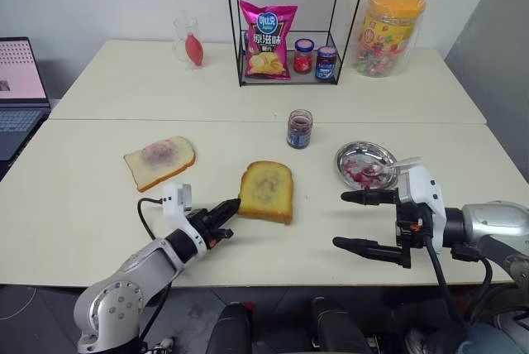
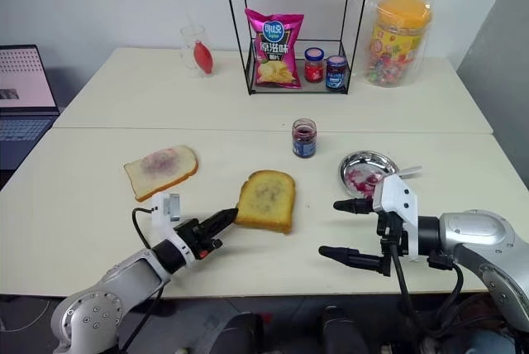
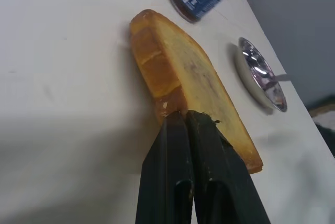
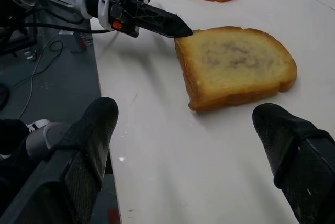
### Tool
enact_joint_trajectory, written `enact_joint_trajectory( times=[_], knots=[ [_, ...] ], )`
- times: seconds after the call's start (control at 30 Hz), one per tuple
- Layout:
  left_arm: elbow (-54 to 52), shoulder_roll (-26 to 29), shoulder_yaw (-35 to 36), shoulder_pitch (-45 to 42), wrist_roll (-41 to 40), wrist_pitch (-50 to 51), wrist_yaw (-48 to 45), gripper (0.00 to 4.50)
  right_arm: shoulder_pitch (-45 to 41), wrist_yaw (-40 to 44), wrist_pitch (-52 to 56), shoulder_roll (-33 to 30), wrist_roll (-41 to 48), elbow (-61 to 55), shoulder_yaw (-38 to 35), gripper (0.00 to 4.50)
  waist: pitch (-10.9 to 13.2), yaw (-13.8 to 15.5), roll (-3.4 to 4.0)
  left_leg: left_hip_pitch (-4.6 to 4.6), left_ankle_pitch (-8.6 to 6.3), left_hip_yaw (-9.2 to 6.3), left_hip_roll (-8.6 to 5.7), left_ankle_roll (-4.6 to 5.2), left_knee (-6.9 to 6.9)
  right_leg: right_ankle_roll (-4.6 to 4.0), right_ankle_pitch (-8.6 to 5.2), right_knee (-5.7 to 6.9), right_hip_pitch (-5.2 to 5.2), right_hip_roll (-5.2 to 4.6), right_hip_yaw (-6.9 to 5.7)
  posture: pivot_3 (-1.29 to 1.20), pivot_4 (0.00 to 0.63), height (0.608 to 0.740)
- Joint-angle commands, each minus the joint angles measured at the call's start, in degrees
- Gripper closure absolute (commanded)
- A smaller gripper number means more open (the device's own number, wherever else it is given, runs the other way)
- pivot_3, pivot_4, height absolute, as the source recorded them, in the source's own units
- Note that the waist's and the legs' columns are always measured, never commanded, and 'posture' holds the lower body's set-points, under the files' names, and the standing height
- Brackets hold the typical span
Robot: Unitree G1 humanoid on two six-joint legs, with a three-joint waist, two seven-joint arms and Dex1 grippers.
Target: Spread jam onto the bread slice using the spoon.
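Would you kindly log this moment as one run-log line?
left gripper: shut, tip at bread slice corner | right gripper: open, empty | spoon: in steel dish | jam: in jar

On the surface (image 1: 99, 205) before me, the bread slice (image 1: 266, 192) lies at the centre, my left tool (image 1: 223, 215) touching its near left corner. A second bread slice (image 1: 159, 161) lies well to its left. The jam (image 1: 299, 129) jar stands just behind the centre slice; to the right sits a steel dish (image 1: 366, 162) with the spoon (image 1: 395, 167) resting in it. My right tool (image 1: 357, 220) hangs near the front edge, before the dish. Farther back, a wire rack (image 1: 293, 23) holds a chip bag (image 1: 267, 40) and two small jars (image 1: 315, 59); a glass cup (image 1: 188, 41) stands to its left, a candy tub (image 1: 390, 30) to its right. A laptop (image 1: 18, 89) sits at far left.
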Motion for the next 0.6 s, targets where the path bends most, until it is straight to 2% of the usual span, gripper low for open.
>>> enact_joint_trajectory(
  times=[0.03,0.3,0.33,0.6],
  knots=[
    [-3.1,1.0,-1.2,0.7,-0.6,-1.0,-0.3,4.46,0.6,0.4,-0.9,-0.7,1.0,-1.7,-2.2,0.0,0.0,0.0,0.0,0.0,0.0,0.0,0.0,0.0,0.0,0.03,0.02,-0.01,0.0,0.0,0.0,0.0,0.15,0.74],
    [-6.8,4.6,-3.8,5.9,2.0,-2.1,-0.9,4.46,1.2,-0.4,-0.5,-0.4,1.3,-2.7,-2.1,0.0,0.0,0.0,0.0,-0.02,-0.01,-0.01,0.01,0.0,-0.05,0.02,0.0,-0.01,-0.05,0.0,-0.02,0.0,0.15,0.74],
    [-7.3,5.2,-3.8,6.7,2.3,-2.3,-0.9,4.07,1.2,-0.4,-0.5,-0.3,1.4,-2.7,-2.0,0.0,0.0,0.0,0.0,-0.02,-0.01,-0.01,0.01,0.0,-0.04,-0.05,-0.04,-0.01,-0.04,0.0,-0.01,0.0,0.15,0.74],
    [-12.9,11.9,1.8,14.0,4.5,-4.6,-1.5,2.57,0.4,-3.6,-0.1,2.6,2.8,-4.3,-0.2,0.0,0.0,-0.1,-0.04,-0.01,-0.01,-0.01,0.03,-0.01,-0.05,-0.31,-0.19,-0.02,-0.06,-0.01,0.0,0.0,0.15,0.74]
  ],
)
